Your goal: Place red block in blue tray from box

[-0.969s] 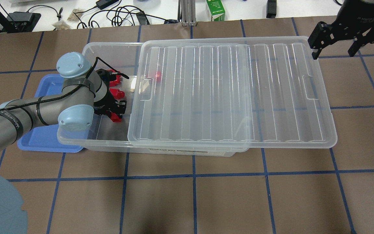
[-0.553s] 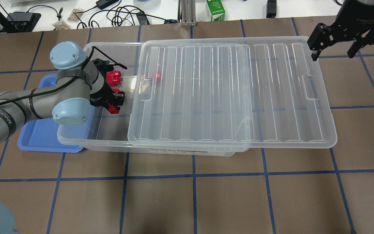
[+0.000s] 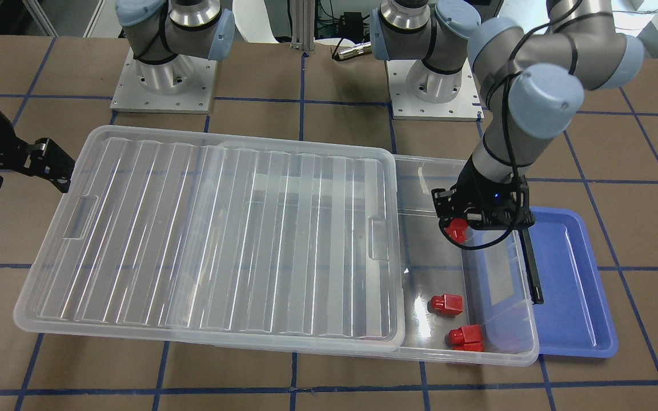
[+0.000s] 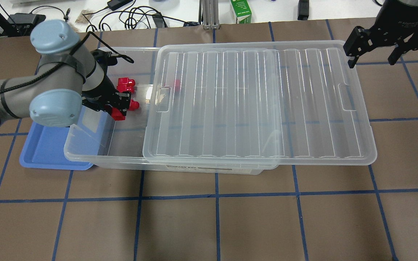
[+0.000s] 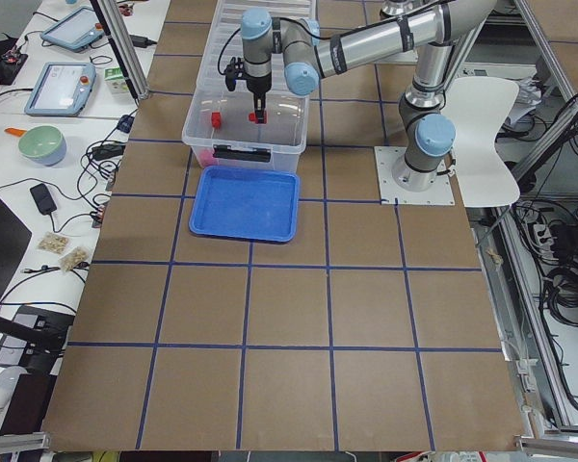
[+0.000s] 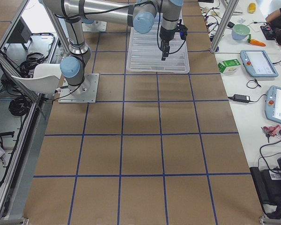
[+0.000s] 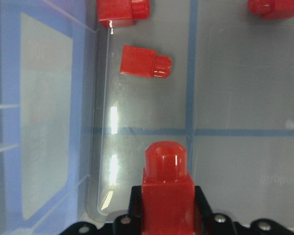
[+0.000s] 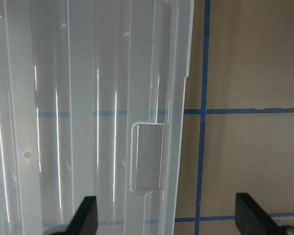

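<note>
My left gripper (image 4: 119, 110) is shut on a red block (image 3: 456, 230) and holds it above the open end of the box (image 4: 85, 156). The wrist view shows the block (image 7: 166, 188) between the jaws, stud pointing away. Two more red blocks (image 3: 446, 303) (image 3: 466, 338) lie on the box floor. The blue tray (image 4: 45, 156) lies beside that end of the box, partly under my arm. It also shows in the front view (image 3: 577, 285). My right gripper (image 4: 374, 56) is open and empty, over the far right end of the lid (image 4: 259, 101).
The ribbed lid (image 3: 209, 240) is slid sideways and covers most of the box. Another red block (image 4: 175, 84) shows dimly through it. A black latch (image 3: 533, 268) hangs on the box's end wall next to the tray. Cables and a green carton (image 4: 241, 11) lie beyond the table.
My left arm has risen almost straight up with the red block held. The right arm has barely moved.
</note>
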Robot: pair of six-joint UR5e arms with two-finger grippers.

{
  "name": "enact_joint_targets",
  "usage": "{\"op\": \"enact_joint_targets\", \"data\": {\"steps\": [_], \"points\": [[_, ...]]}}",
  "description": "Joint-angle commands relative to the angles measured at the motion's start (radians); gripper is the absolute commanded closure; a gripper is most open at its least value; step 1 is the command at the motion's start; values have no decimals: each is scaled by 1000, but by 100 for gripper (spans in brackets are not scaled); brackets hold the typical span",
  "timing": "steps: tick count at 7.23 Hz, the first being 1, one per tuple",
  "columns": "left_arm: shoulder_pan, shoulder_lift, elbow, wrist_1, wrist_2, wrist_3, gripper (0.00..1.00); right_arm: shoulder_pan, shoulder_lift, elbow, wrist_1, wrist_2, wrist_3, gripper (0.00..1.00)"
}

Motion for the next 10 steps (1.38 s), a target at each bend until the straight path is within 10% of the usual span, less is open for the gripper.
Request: {"op": "enact_joint_targets", "data": {"steps": [1, 4, 10], "points": [[30, 25, 102, -122, 91, 110, 100, 0, 0, -1, -1, 1, 0, 0], [280, -18, 98, -113, 79, 406, 100, 0, 1, 1, 0, 0, 0, 0], [420, -308, 73, 181, -43, 687, 100, 0, 1, -1, -7, 5, -3, 0]]}}
